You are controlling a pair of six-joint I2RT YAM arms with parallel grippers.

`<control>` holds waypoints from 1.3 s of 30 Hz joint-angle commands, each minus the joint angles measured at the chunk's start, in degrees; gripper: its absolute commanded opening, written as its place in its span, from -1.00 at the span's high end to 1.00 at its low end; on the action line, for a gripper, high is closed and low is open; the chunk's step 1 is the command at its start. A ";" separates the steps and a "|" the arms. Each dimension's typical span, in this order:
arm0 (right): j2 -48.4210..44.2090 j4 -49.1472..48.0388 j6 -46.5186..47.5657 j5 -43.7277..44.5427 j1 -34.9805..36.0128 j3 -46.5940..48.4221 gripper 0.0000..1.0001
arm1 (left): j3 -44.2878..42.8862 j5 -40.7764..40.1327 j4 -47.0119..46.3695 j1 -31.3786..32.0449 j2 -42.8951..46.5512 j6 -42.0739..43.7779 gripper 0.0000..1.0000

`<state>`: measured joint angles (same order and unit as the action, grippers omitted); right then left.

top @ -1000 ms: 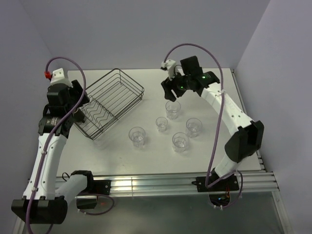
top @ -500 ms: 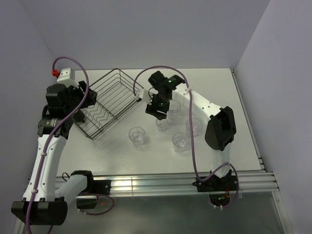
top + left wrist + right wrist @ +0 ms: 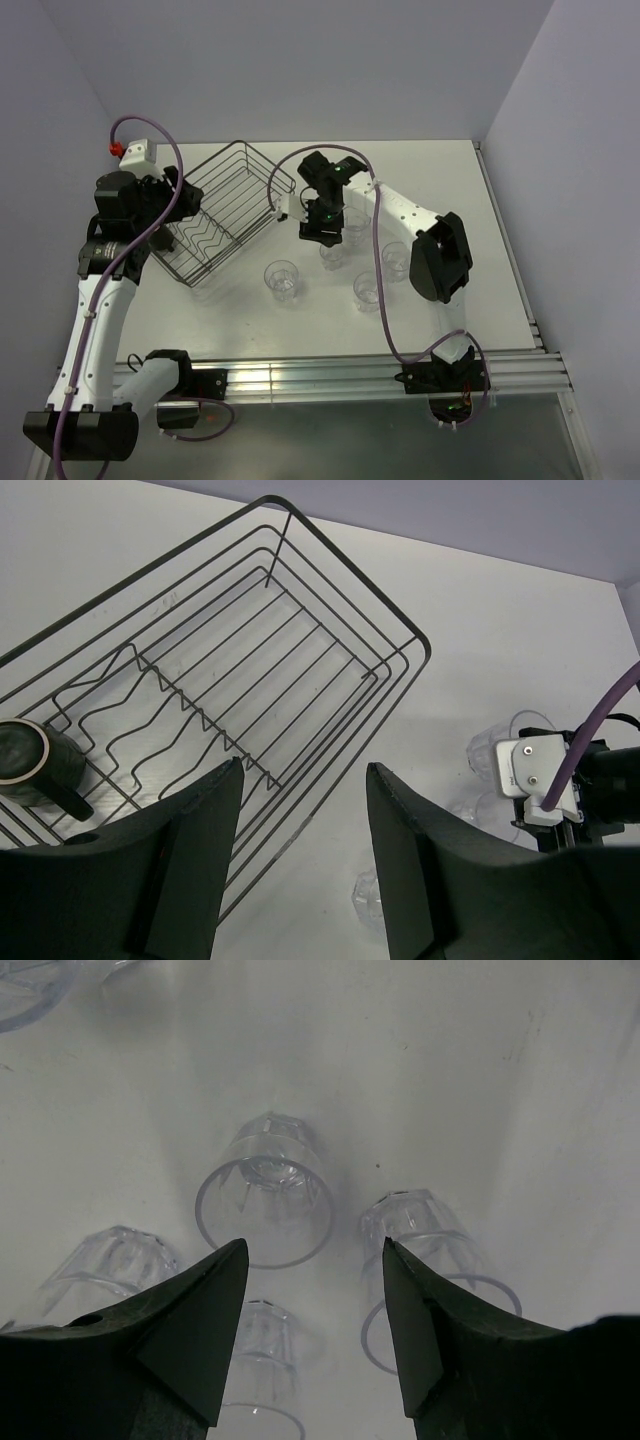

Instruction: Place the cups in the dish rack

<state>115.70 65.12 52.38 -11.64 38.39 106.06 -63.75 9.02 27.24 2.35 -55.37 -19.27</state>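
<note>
Status: right gripper (image 3: 314, 1245) spread open, grasping nothing, poised over clear ribbed glass tumblers (image 3: 265, 1200) upright on white table (image 3: 470, 180), beside rectangular black wire dish rack (image 3: 360, 573). Left gripper (image 3: 303, 770) likewise released, above rack. Small dark brown mug (image 3: 35, 765) inside rack, by wavy dividers.

The dish rack (image 3: 228, 200) was thin black wire with wavy dividers, and the mug (image 3: 35, 765) at its left end was very dark with a pale rim. The cups (image 3: 265, 1205) were clear, faceted glass on the white table (image 3: 490, 260). The left arm (image 3: 95, 310) and right arm (image 3: 395, 205) were white with black joints and black fingers (image 3: 190, 880), trailing purple cables (image 3: 598, 730); the left bore a red cap (image 3: 114, 150), the right a green light (image 3: 337, 170).
</note>
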 commanded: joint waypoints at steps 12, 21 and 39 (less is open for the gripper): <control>2.95 -2.90 5.54 0.30 -0.34 -1.65 -0.25 | 0.29 1.44 -2.11 0.02 -0.26 -0.86 -0.18; 6.73 -4.04 6.15 0.30 -0.86 -0.07 -0.25 | 1.25 2.32 -2.72 0.02 -0.44 -1.04 -0.18; -0.12 -6.24 3.97 -4.26 -2.79 -4.02 1.00 | -0.41 4.25 0.78 -0.42 -2.28 -1.65 -0.19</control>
<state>121.40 60.20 57.74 -13.76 36.56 101.86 -62.04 10.94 27.51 2.33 -57.19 -20.21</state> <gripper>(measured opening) 0.070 0.588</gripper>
